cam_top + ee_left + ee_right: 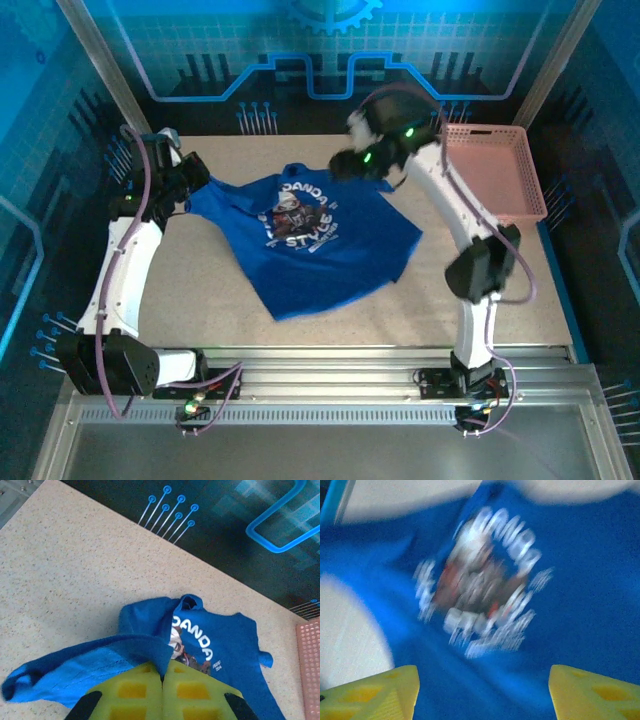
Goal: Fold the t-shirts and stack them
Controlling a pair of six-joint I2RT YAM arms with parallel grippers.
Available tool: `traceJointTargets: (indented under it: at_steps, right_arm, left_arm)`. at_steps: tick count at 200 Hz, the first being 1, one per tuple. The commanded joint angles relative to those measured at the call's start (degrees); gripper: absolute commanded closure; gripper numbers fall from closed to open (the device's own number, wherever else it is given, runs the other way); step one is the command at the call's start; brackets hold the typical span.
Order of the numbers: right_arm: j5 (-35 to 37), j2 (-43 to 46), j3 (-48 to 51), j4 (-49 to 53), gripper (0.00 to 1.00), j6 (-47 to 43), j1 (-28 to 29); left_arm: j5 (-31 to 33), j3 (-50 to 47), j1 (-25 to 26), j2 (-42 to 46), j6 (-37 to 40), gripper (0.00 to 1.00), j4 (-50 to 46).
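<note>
Left pincer (162, 672) clamps the t-shirt (305, 235); right pincer (482, 672) gapes wide above it, over speckled beige table (200, 300), blue walls (300, 60) around.

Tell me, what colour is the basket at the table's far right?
The basket is pink, a plastic lattice; the overhead view shows it best.
</note>
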State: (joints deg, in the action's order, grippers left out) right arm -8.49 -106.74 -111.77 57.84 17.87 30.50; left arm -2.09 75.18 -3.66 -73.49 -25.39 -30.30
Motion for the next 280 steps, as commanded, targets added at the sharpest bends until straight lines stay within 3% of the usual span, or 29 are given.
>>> traceJointTargets:
  at_steps: [1, 18, 38, 56, 74, 128, 138, 182, 212, 253, 280]
  right_arm:
    - [-3.52, 10.48, 22.15, -2.93, 0.30, 4.44, 5.25]
    - [-0.21, 11.64, 35.57, -8.27, 0.33, 10.68, 7.77]
    - [5.59, 10.86, 42.23, -13.80, 0.32, 15.34, 7.92]
    - [3.33, 8.74, 43.53, -17.96, 0.31, 17.58, 6.97]
    - [2.69, 4.36, 41.50, -14.01, 0.31, 18.54, 7.11]
    - [7.52, 0.60, 43.91, -11.01, 0.34, 19.58, 7.56]
    - [8.81, -0.71, 43.87, -11.55, 0.37, 19.58, 7.48]
    - [16.39, -5.37, 39.99, -10.02, 0.77, 17.19, 5.78]
    - [19.11, 0.96, 38.83, -9.23, 0.99, 15.17, 3.54]
    - [22.87, 13.50, 34.33, -1.32, 1.00, 7.44, 1.10]
    - [22.47, 15.88, 26.59, 8.11, 1.00, 1.22, -1.28]
  left_arm:
    - [1.22, -2.68, -1.27, 2.37, -0.38, 1.00, 2.62]
    - [0.26, -4.52, -1.87, 2.99, -1.60, 1.00, 3.09]
    - [-1.20, -5.37, -1.92, 3.59, -1.95, 1.00, 2.98]
    - [-1.86, -6.16, -1.88, 4.52, -1.93, 1.00, 2.66]
    - [-1.88, -7.18, -1.88, 6.13, -1.43, 1.00, 1.83]
    - [-2.86, -9.33, -1.88, 11.01, -0.67, 1.00, -0.79]
    - [-2.89, -10.06, -1.88, 11.70, -0.68, 1.00, -0.89]
    - [-2.14, -11.66, -1.96, 14.43, 0.33, 1.00, -2.45]
    - [-3.56, -11.69, -1.96, 16.02, -0.19, 1.00, -2.98]
    - [-7.23, -10.49, -1.27, 19.19, -4.25, 1.00, -3.34]
    - [-8.68, -9.70, 0.63, 21.24, -7.45, 1.00, -4.51]
